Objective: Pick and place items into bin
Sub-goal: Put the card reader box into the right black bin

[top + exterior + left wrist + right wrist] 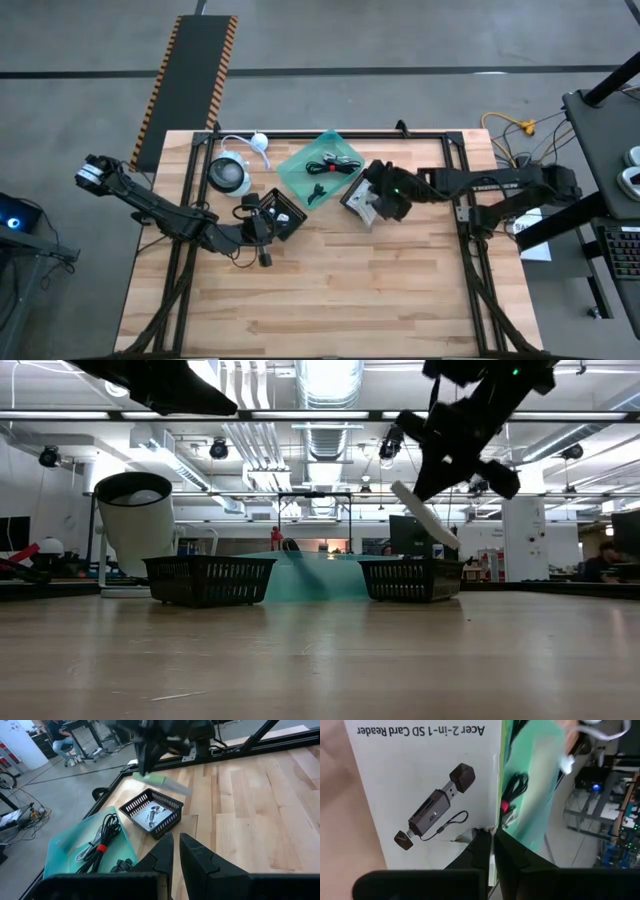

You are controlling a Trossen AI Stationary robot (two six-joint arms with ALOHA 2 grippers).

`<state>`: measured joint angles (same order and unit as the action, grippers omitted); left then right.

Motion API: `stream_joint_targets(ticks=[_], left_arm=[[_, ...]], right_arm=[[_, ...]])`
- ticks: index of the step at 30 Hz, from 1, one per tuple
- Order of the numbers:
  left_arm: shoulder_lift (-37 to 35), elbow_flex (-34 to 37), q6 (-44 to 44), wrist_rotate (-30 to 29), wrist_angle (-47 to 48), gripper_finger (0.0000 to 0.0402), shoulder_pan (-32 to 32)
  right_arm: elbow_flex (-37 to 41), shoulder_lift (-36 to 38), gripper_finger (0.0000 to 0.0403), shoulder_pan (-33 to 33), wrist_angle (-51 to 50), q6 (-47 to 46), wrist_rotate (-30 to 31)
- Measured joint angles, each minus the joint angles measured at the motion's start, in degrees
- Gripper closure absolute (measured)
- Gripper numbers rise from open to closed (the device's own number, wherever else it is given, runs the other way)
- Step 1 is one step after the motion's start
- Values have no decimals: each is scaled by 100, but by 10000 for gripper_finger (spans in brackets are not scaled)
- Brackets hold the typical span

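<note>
My right gripper (432,488) hangs above the table's far middle, shut on a white printed packet (425,785) that shows a card reader. A black mesh bin (412,578) stands under it in the low view. A second black mesh bin (208,580) stands to its left. One bin (152,812) holds silvery pieces. Beside it a teal tray (300,165) holds a black cable with a red tie (100,845). My left gripper (176,851) waits shut at the left with nothing in it, pointing at that bin. My right gripper pinches the packet's edge (487,822) between its two fingers. The fingers slant down from above. The packet (425,515) is lifted clear of the table and slants down below the fingers.
A white cup-like container (230,176) and a white cord (250,142) sit at the far left by the tray. A black frame rail (330,133) runs along the table's far edge. Bare wood (340,290) fills the near half.
</note>
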<state>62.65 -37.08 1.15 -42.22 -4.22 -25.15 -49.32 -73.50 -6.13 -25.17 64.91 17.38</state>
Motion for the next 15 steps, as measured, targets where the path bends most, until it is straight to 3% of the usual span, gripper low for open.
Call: stream_joint_targets(ticks=[15], left_arm=[[0,24,-1,40,17,386,0]], right_arm=[[-7,-1052,394,-930,456,906,-102]])
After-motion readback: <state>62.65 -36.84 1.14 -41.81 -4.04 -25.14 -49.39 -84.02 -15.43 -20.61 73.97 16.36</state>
